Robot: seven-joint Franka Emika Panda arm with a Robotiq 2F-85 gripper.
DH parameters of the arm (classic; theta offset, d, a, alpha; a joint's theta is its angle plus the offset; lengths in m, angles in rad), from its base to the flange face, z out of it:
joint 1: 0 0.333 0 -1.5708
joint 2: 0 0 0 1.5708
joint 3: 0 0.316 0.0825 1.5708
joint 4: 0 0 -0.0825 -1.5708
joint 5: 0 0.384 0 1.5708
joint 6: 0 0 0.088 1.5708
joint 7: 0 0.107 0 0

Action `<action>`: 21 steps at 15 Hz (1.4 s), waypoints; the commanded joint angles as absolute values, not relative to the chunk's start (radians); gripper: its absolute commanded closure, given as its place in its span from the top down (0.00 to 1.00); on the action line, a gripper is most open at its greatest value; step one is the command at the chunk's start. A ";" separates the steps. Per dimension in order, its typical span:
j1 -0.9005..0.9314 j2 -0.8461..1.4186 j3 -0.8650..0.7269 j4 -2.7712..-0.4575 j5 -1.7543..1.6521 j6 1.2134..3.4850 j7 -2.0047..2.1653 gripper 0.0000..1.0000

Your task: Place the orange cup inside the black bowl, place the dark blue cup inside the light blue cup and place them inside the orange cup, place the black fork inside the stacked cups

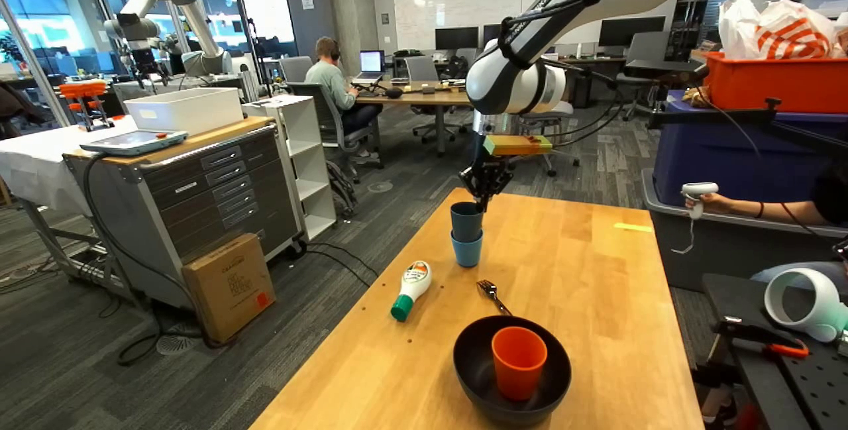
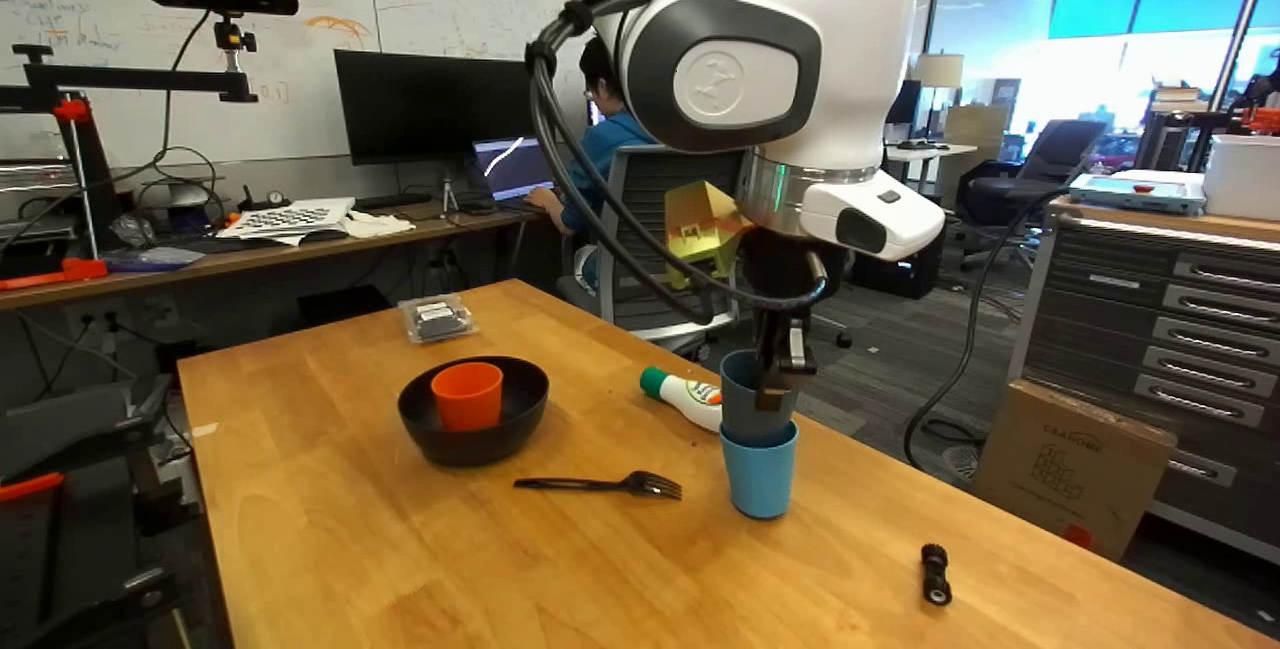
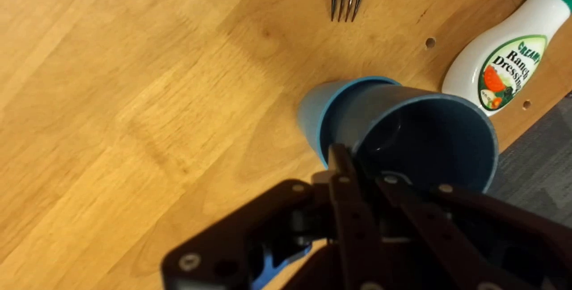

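"While the dark blue cup (image 2: 745,414) sits partway in the mouth of the light blue cup (image 2: 760,476), slightly tilted, where does the gripper (image 3: 363,162) have it?"

"By the wall at the rim. In the wrist view one finger is inside, one outside, drawn nearly together with just that wall between."

"How will it handle?"

"Light, I'd judge, in fairly stiff, smooth plastic, so it could swivel in a one-sided pinch. I'd straighten it and press down before letting go."

"And then?"

"I'd pinch both rims together, so the pair lifts as one. The orange cup (image 2: 468,399) already stands in the black bowl (image 2: 470,447)."

"The fork (image 2: 612,485)?"

"Flat on the table (image 2: 420,559); slim, probably slick, best taken mid-handle."
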State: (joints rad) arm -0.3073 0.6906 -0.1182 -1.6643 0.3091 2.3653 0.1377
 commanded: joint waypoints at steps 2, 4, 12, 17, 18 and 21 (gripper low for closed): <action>-0.302 0.699 -0.125 -1.640 0.300 2.330 0.148 0.01; -0.299 0.694 -0.128 -1.645 0.295 2.341 0.148 0.02; -0.298 0.685 -0.127 -1.648 0.292 2.357 0.144 0.36; -0.297 0.683 -0.126 -1.651 0.292 2.354 0.143 0.73; -0.297 0.682 -0.125 -1.652 0.291 2.351 0.142 0.80; -0.292 0.686 -0.128 -1.656 0.287 2.359 0.144 0.99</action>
State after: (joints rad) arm -0.3027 0.6932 -0.1184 -1.6569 0.2996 2.3617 0.1373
